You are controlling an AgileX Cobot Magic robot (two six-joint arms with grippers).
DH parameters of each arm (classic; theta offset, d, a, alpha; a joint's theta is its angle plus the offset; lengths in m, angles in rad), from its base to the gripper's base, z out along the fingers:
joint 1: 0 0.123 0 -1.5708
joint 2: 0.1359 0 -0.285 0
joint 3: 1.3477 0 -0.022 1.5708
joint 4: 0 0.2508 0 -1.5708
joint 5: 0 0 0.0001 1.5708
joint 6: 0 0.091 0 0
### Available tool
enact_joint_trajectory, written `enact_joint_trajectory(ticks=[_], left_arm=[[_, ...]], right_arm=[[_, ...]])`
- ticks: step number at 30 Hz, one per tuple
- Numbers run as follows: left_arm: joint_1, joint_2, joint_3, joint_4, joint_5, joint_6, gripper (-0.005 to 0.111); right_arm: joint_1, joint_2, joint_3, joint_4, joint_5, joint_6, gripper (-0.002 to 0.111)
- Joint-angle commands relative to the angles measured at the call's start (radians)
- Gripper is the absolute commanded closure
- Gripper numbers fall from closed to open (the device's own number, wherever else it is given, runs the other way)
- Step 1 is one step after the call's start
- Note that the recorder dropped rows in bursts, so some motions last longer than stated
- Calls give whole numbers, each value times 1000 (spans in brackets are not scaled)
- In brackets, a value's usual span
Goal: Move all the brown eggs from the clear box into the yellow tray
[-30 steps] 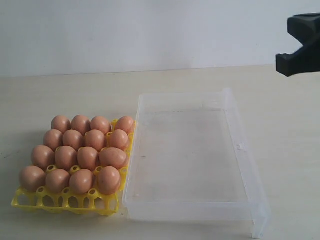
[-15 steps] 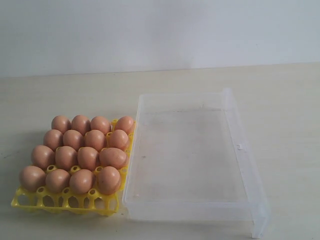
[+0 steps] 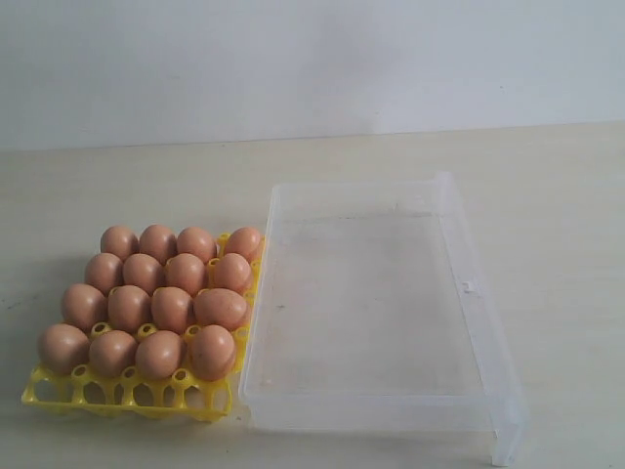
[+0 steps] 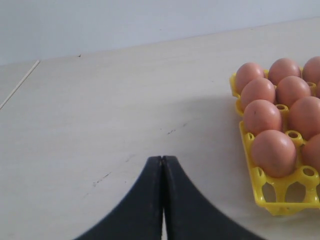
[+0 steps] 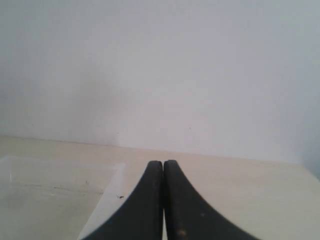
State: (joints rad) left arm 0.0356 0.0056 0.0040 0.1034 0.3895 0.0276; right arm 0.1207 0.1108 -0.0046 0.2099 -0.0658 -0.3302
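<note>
since the clear box (image 3: 480, 303) looks bare and the brown eggs (image 3: 171, 308) all sit in the yellow tray (image 3: 51, 396), only parking seems left: the left gripper (image 4: 163, 161) and right gripper (image 5: 163, 165), both pressed closed and empty, should rest away from it.

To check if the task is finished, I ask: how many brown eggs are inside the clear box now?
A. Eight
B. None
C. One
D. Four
B: the clear box shows only its bare transparent bottom, and every one of the brown eggs sits on the yellow tray beside it.
</note>
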Motion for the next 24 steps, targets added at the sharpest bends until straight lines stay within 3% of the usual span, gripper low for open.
enact_joint_trajectory(ticks=[1,7,24], left_arm=[[-6,-6,-4,-2,-9,-5,107],[-6,-6,-4,-2,-9,-5,107],[-6,-6,-4,-2,-9,-5,107]], right_arm=[[-7,-65,5,0,57,-7,108],[-7,-111,5,-9,187,-7,108],[-4,-111,5,30,191,-7,108]])
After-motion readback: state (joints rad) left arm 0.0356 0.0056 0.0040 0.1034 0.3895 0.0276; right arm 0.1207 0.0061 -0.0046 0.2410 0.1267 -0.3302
